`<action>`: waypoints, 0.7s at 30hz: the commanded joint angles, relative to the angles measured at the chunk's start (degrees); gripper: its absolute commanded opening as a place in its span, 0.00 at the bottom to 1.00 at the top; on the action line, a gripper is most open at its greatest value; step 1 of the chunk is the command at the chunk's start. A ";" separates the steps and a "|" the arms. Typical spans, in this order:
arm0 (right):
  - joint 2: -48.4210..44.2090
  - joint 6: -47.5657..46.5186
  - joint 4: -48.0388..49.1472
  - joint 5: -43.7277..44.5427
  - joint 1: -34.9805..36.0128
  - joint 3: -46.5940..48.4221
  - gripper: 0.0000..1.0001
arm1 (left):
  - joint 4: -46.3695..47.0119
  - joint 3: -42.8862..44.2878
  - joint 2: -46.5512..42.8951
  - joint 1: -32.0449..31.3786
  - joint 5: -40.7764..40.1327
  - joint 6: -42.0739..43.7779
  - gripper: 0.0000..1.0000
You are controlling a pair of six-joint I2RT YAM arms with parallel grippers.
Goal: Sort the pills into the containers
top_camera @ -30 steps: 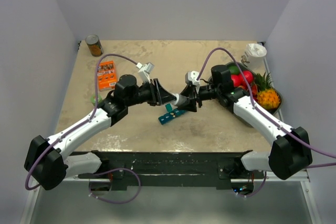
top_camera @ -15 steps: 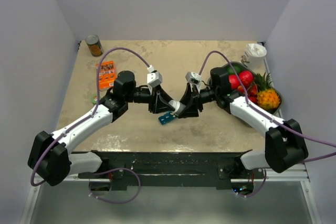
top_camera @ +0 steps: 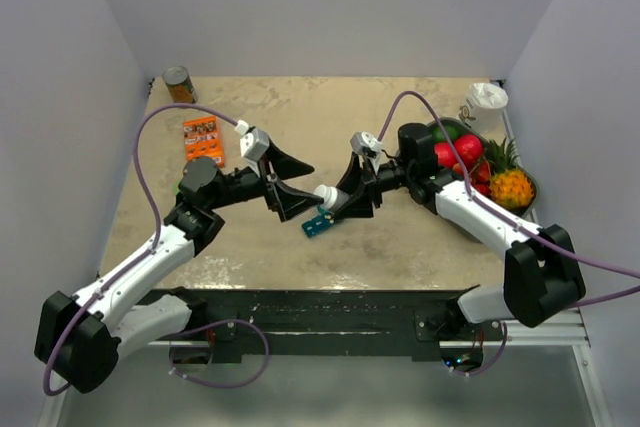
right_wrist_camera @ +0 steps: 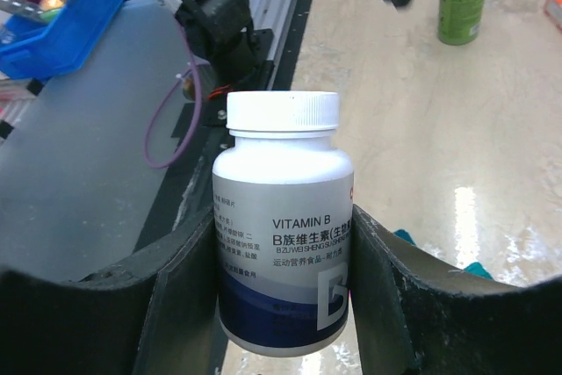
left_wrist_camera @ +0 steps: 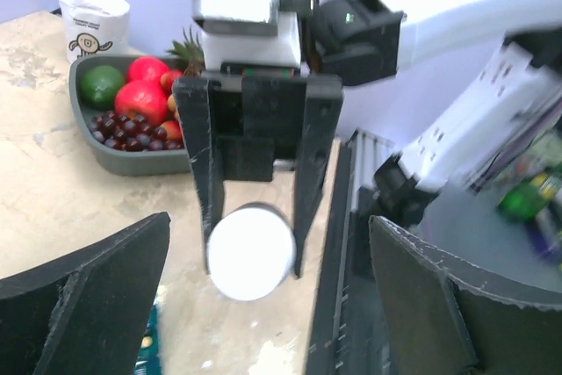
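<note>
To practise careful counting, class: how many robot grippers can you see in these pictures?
2. The left gripper, open, hangs left of centre. The right gripper, facing it, grips a white-capped bottle above the blue pill box. None looks hidden.

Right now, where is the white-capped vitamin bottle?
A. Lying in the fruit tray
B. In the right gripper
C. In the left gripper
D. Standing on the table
B: the vitamin bottle is clamped sideways in the right gripper with its cap on, while the left gripper stands wide open and does not grip it.
</note>
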 commanded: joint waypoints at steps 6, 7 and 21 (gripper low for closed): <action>-2.97 -11.55 -8.74 8.92 0.11 4.19 0.00 | -4.43 -0.70 -0.89 1.13 -8.08 -27.42 0.99; -2.80 -11.64 -8.92 9.36 0.11 4.19 0.00 | -4.61 -0.88 0.24 1.21 -7.56 -28.92 0.99; -2.71 -12.43 -9.62 12.27 0.19 4.20 0.00 | -16.56 5.09 5.53 -3.71 -15.81 -27.53 0.81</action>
